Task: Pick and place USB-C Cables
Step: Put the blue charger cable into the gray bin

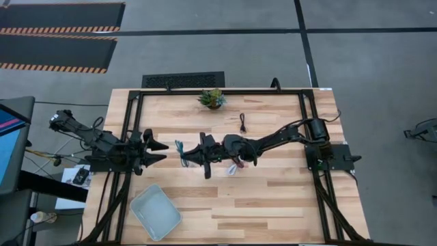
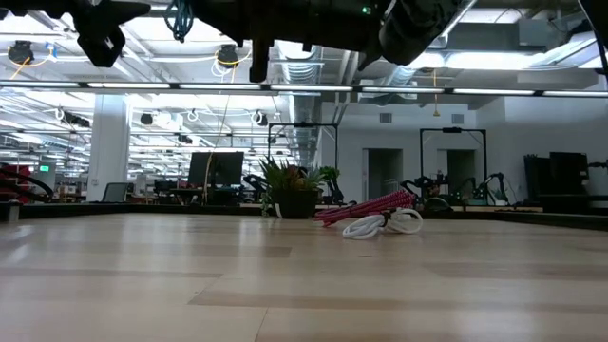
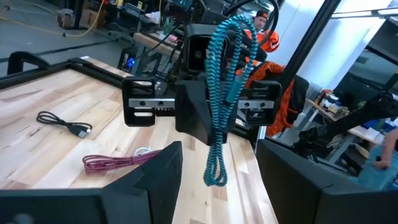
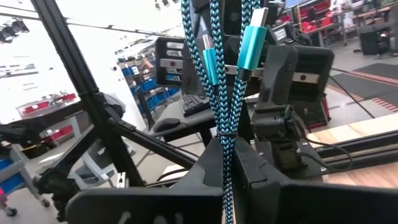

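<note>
A teal braided cable [image 3: 219,93] hangs in the air over the middle of the table, with my right gripper [image 1: 191,158] shut on it. My left gripper [image 1: 162,152] stands open just left of the cable, level and facing it, touching nothing. The cable's lower loop [image 3: 214,177] shows between the left fingers in the left wrist view. A dark red cable [image 3: 118,162] and a white cable [image 2: 385,224] lie on the table under the right arm. A black cable [image 1: 243,123] lies farther back. My right gripper pinches the teal cable's bundled strands [image 4: 227,134] between its two shut fingers, several strands together. The fingers lie about level, pointing toward the table's left, across the strands. The cable is clear of the table: its two connector ends [image 4: 211,59] stand above the fingers and a loop hangs below.
A small potted plant [image 1: 212,98] stands at the table's far edge. A pale blue tray [image 1: 156,212] sits near the front left. A black frame [image 1: 300,92] runs around the table's edges. A person in orange [image 3: 273,37] shows beyond the table.
</note>
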`<state>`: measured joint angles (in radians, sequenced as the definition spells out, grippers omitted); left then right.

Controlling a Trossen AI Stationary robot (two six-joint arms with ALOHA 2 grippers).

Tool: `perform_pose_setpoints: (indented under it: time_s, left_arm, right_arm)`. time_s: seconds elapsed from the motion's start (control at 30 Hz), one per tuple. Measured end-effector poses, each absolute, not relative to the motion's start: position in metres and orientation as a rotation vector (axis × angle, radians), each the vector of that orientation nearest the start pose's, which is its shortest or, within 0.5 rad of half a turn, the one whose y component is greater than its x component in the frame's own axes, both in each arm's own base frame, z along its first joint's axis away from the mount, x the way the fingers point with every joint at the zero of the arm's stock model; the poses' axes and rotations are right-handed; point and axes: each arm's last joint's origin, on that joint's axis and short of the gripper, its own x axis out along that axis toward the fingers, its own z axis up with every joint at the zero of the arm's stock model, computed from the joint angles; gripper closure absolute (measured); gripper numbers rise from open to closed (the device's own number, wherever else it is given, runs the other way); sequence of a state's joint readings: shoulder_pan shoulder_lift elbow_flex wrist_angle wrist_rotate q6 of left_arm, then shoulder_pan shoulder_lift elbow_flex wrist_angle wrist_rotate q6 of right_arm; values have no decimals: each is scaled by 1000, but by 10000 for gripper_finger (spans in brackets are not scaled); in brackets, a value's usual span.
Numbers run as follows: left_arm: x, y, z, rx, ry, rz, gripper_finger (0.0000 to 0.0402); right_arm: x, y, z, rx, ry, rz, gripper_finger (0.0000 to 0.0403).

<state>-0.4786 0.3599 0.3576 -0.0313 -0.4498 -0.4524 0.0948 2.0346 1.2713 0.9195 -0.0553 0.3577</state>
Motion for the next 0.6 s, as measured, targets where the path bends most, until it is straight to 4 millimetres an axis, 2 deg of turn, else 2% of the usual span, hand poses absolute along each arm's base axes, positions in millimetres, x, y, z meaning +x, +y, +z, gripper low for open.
perform_pose_setpoints:
  time_s: [0.4,0.6]
  left_arm:
    - [105,-40,254,-416,22,-11,151]
    - [105,-40,256,-384,5,-21,147]
  right_arm:
    - [450,39,229,338,-143,109,390]
    - [457,40,246,326,-177,89,390]
